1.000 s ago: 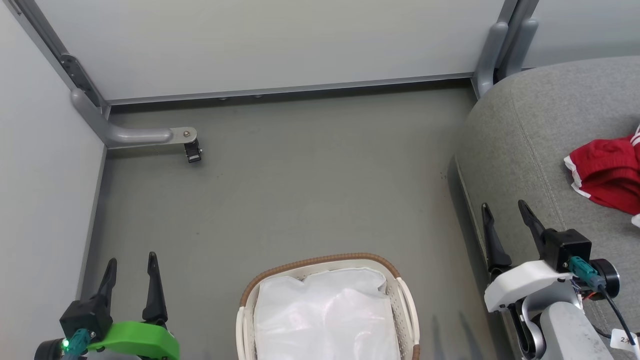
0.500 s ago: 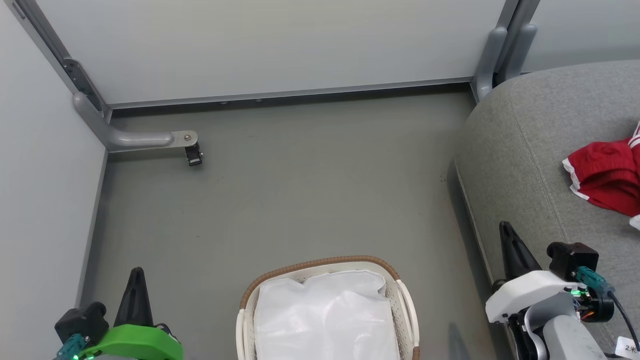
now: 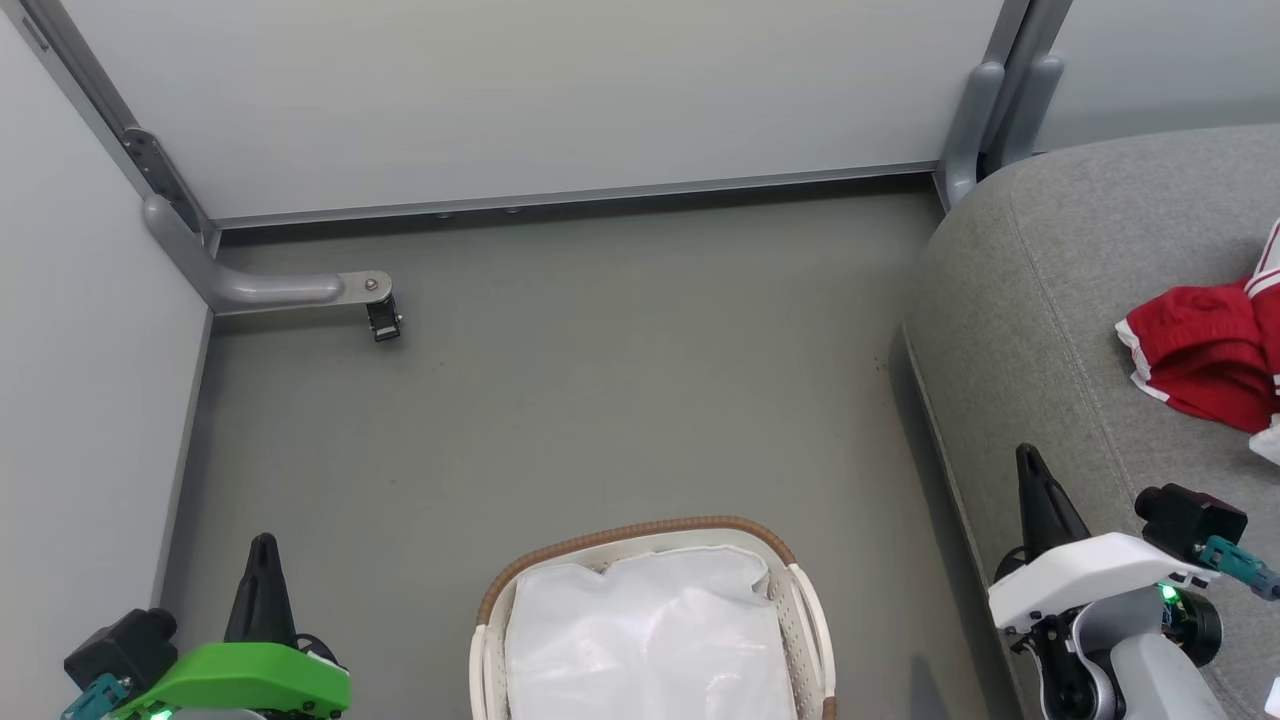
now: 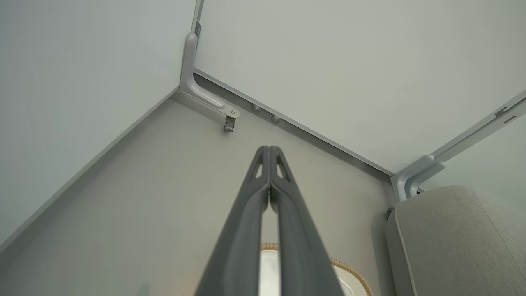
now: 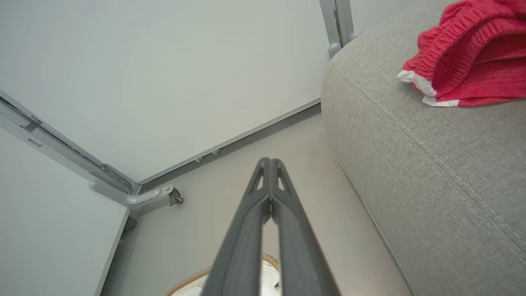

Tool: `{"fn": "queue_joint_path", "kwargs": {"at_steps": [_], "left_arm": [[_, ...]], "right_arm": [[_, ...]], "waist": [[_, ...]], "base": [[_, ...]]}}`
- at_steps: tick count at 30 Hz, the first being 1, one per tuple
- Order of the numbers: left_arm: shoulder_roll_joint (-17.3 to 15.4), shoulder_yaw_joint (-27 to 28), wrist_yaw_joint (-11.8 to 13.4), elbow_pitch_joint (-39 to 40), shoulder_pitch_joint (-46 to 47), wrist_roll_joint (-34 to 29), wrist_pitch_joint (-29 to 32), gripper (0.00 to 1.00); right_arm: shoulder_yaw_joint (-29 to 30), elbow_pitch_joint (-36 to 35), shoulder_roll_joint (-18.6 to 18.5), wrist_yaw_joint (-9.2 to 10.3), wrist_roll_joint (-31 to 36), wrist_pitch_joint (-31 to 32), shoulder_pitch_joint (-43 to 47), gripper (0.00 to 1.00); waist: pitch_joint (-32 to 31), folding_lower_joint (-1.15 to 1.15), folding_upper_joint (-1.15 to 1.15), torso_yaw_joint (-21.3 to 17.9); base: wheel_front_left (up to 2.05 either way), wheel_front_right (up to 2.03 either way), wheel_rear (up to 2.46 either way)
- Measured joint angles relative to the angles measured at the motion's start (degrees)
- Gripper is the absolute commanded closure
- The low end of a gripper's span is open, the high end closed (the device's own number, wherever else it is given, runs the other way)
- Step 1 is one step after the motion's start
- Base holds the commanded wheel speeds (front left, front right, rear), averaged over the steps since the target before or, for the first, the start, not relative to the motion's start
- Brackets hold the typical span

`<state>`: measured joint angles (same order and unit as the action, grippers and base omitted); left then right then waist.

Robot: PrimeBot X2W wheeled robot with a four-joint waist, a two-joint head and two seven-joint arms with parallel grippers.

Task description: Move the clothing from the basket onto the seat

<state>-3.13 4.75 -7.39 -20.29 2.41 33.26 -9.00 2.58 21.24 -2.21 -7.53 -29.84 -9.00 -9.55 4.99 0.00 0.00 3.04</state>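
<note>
Left gripper [image 3: 263, 548], head view: you see it at the lower left on a green mount, its dark fingers pressed together into one spike with nothing between them. The right gripper [image 3: 1030, 470], on a white mount at the lower right, is clenched the same way, holding nothing, in front of the seat [image 3: 1030, 330]. The clothing [image 3: 1200, 355] lies crumpled on that grey cushion, with its white-trimmed hem turned toward the cushion's rounded corner and its length running off the right edge. The basket [image 3: 640, 528] stands on the grey floor [image 3: 600, 400] between the arms. It has a brown woven rim and perforated white walls, and a glossy white liner [image 3: 650, 640] lies inside it. The bottom edge cuts it off, so you cannot tell its long axis.

Left wrist view: the left gripper [image 4: 269, 150] has its tips meeting. An arc of the basket [image 4: 348, 267] shows below them, and a smooth corner of the seat [image 4: 452, 230] is at the right.

Right wrist view: the right gripper [image 5: 270, 163] is likewise pinched closed. Here the clothing [image 5: 468, 53] shows you a ribbed knit and the seat [image 5: 411, 164] a coarse weave with a stitched seam, detail the head view leaves flat.
</note>
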Motion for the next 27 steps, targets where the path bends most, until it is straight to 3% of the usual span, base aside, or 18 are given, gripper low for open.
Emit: {"fn": "queue_joint_path", "kwargs": {"at_steps": [27], "left_arm": [[0.10,0.59,0.00,2.23,0.87,20.96,5.49,1.00]], "right_arm": [[1.36,-2.53,-0.14,0.00,-22.19,5.56,1.02,1.00]], "waist": [[-1.24,0.00,0.00,-0.79]], "base": [[0.00,0.00,0.00]]}}
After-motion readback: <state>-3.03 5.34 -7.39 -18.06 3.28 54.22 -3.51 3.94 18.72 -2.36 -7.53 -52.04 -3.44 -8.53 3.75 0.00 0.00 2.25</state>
